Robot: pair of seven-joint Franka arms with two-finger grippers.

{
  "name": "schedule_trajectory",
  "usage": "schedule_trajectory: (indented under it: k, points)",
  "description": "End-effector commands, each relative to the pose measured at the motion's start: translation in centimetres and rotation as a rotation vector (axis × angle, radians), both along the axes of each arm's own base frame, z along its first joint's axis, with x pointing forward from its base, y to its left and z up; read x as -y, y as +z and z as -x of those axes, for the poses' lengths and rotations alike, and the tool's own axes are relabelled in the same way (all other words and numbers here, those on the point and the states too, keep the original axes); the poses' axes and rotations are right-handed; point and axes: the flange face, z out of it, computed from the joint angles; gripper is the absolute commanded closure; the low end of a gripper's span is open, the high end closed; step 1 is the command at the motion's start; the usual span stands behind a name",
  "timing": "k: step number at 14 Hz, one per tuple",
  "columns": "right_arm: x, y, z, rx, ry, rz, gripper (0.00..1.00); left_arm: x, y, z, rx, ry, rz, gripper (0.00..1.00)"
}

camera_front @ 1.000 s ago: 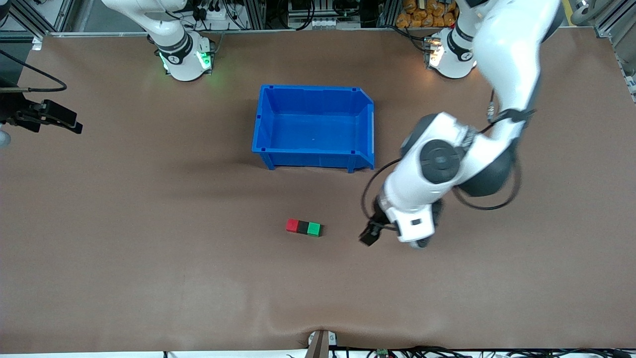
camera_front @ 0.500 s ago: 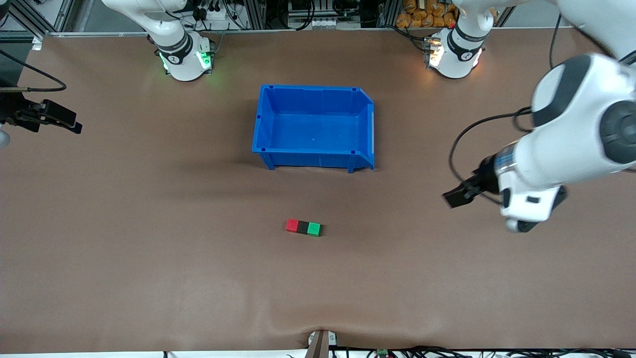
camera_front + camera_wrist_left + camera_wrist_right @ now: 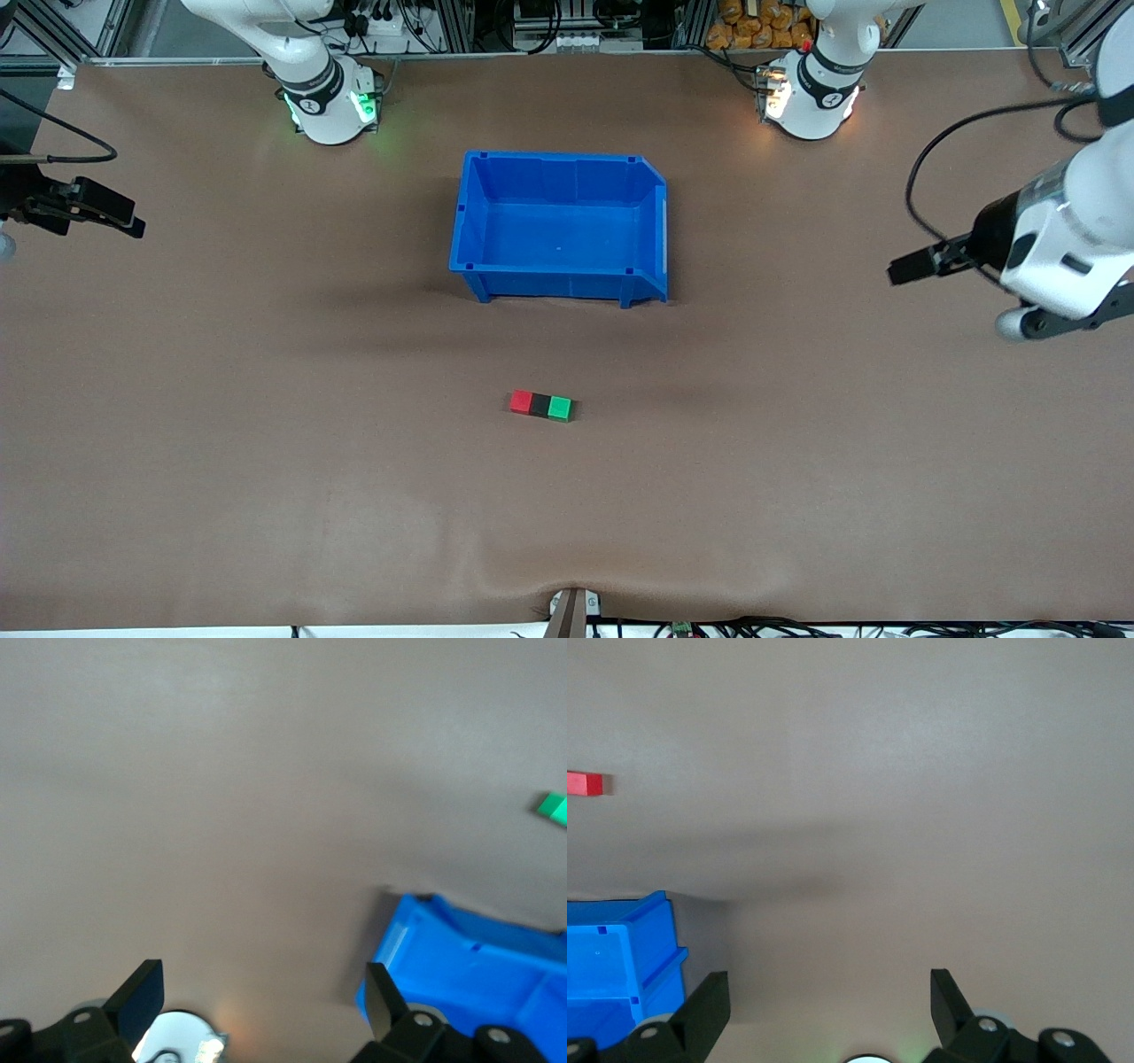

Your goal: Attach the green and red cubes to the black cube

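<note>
While looking down from the front, can spot the red cube [image 3: 522, 402], black cube [image 3: 539, 405] and green cube [image 3: 559, 408] lined up in one tight row on the table [image 3: 266, 443]. Touching side to side, with black in the middle, red toward the right arm's end and green toward the left arm's end. Lying flat, gripped by nothing. Nearer the front camera than the bin [image 3: 558, 158] and well apart from it, roughly in line with its middle.

Over to the left gripper [image 3: 897, 270]: up in the air over the table at the left arm's end, well apart from cubes and bin. Wide open going by the left wrist view [image 3: 261, 1005], fingers [image 3: 137, 1001] spread far apart with only table showing between them, so holding nothing. Also catches a corner of the bin [image 3: 461, 966] and a sliver of the green cube [image 3: 554, 806] there.

Then the right gripper [image 3: 124, 221]: hanging idle over the table edge at the right arm's end, also well apart from the cubes. Same deal in the right wrist view [image 3: 828, 1001]: spread wide, gripping nothing, with the red cube [image 3: 585, 783] and a bit of the bin [image 3: 620, 966] off at the edge.
</note>
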Motion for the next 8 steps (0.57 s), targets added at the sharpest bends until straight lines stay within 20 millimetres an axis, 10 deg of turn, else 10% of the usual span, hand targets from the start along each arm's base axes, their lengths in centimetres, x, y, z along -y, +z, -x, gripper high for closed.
schedule_trajectory:
  k: [1, 8]
  points:
    - [-0.1, 0.7, 0.2, 0.003, -0.009, -0.002, 0.00, -0.7, 0.6, 3.0, -0.006, -0.092, -0.029, 0.00]
    - [0.4, 1.3, 0.3, 0.011, -0.012, 0.004, 0.00, 0.6, -1.0, 5.3, 0.044, -0.216, -0.074, 0.00]
